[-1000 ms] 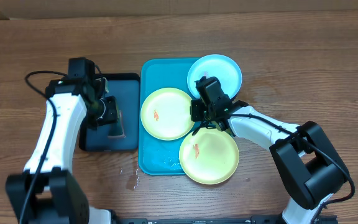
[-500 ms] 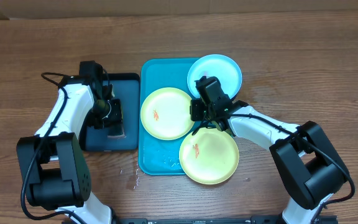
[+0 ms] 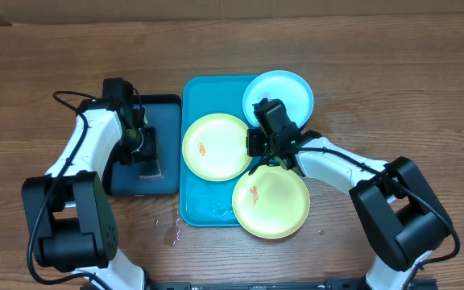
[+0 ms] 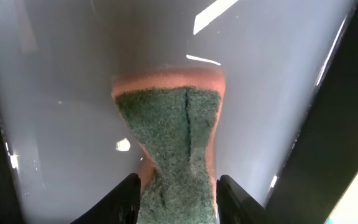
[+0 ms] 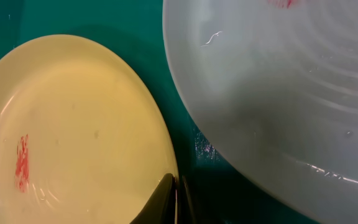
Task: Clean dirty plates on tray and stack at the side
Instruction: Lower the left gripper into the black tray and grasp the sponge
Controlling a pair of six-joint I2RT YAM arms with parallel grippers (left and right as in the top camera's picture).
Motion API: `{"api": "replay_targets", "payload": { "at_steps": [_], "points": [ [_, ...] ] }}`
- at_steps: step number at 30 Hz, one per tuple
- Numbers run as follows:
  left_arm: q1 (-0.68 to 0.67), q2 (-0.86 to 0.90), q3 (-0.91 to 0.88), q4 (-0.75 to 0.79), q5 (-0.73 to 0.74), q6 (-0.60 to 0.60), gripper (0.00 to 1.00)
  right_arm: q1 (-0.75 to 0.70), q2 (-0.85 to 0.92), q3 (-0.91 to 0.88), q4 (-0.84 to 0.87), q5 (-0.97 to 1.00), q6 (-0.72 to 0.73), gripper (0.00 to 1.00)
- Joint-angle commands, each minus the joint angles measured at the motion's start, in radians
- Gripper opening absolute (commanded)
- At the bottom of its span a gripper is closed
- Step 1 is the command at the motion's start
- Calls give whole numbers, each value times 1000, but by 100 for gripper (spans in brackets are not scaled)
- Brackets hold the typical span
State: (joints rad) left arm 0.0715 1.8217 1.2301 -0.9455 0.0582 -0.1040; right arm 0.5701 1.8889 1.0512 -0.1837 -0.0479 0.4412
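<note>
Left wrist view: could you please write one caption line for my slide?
Left gripper open over the green-and-orange hourglass-shaped sponge, with the glossy dark tray behind it.

Three plates (image 3: pixel 216 146), two trays (image 3: pixel 192 95), one sponge (image 4: pixel 173 134).

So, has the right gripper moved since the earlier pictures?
No. In the overhead view the right gripper lies over the same spot of the turquoise tray, just below the blue plate, as in both earlier pictures.
</note>
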Motion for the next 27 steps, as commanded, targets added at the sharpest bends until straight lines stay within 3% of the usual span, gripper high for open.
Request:
{"api": "replay_targets", "payload": {
  "at_steps": [1, 11, 20, 27],
  "points": [
    [-7, 13, -16, 5, -14, 14, 41, 0, 6, 3, 8, 2, 5, 7],
    [-7, 21, -18, 12, -13, 10, 38, 0, 6, 3, 8, 2, 5, 8],
    [-7, 22, -54, 43, -13, 2, 41, 0, 6, 3, 9, 2, 5, 8],
    [-6, 22, -70, 100, -24, 3, 35, 0, 6, 3, 10, 2, 5, 8]
  ]
}}
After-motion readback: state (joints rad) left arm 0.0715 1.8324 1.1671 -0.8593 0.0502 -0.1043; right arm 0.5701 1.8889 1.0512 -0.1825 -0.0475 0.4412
